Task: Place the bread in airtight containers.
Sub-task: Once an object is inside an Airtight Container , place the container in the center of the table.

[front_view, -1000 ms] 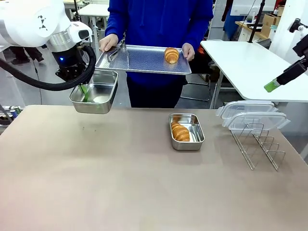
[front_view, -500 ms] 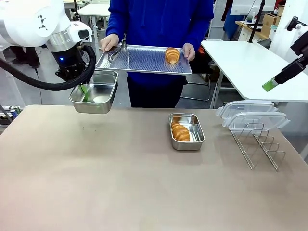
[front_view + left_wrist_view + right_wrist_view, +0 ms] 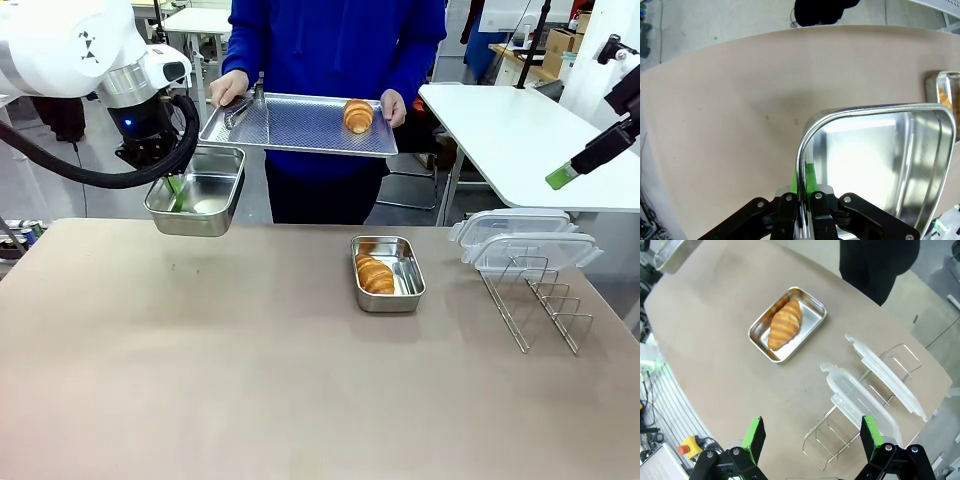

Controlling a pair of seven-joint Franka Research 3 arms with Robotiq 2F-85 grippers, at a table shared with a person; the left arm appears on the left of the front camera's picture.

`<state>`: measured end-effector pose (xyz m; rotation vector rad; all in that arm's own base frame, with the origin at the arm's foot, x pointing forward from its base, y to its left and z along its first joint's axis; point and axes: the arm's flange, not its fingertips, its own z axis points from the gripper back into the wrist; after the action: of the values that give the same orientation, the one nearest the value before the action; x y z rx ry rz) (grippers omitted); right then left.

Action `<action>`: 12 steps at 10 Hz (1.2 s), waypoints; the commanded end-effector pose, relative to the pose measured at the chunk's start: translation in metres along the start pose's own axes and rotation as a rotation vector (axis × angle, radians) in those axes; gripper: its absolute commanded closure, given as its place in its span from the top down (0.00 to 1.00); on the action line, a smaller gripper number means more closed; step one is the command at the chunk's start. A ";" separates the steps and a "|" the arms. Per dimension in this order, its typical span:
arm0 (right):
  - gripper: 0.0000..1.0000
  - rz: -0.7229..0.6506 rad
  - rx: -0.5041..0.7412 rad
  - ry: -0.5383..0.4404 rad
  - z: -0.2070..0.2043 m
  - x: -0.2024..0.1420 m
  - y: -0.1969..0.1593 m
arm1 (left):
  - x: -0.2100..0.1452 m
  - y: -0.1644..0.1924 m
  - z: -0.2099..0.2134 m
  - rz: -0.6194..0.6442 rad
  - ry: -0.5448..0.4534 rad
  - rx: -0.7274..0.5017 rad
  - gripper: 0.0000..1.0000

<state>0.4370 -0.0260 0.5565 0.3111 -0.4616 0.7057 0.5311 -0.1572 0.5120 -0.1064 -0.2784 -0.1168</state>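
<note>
First croissant (image 3: 785, 324) is lying lengthwise inside the table tin (image 3: 811, 314), which has no lid on. In the right wrist view we're seeing it well ahead of the right gripper (image 3: 810, 436), out past the fingers and nearer the left-hand one. The right fingers (image 3: 755, 435) are standing wide apart and gripping nothing, hanging high over the table (image 3: 715, 365). Ahead of the right-hand finger, two clear lids (image 3: 860, 400) are leaning on a wire rack (image 3: 826, 434). They're sitting nearer those fingers than the table tin is.

Second croissant (image 3: 357, 115) is sitting on a perforated tray (image 3: 300, 125). The person's hands (image 3: 228, 88) are holding the tray up at the far side, and tongs (image 3: 238, 110) are lying at its other end. The croissant end is pointing away from the left fingers. The tongs end is hovering near them, just past the tin they're carrying. We can't tell whether tray and tin are touching.

Left gripper (image 3: 804, 202) is clamping its fingers on one side wall of the held tin (image 3: 875, 160). One green pad is sitting inside the rim and one outside, with the wall pinched between them. The held tin is empty and hanging in the air off those fingers, roughly level and clear of the tabletop below. In the left wrist view the table tin is showing at the far edge, well apart from the left fingers.
</note>
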 end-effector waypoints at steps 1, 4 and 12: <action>1.00 0.001 0.007 -0.024 -0.002 0.001 -0.002 | 0.001 0.002 0.005 -0.004 -0.010 0.001 0.00; 1.00 0.001 0.007 -0.024 -0.002 0.001 -0.002 | 0.001 0.002 0.005 -0.004 -0.010 0.001 0.00; 1.00 0.001 0.007 -0.024 -0.002 0.001 -0.002 | 0.001 0.002 0.005 -0.004 -0.010 0.001 0.00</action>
<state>0.4370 -0.0258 0.5564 0.3109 -0.4614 0.7057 0.5311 -0.1572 0.5120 -0.1064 -0.2784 -0.1168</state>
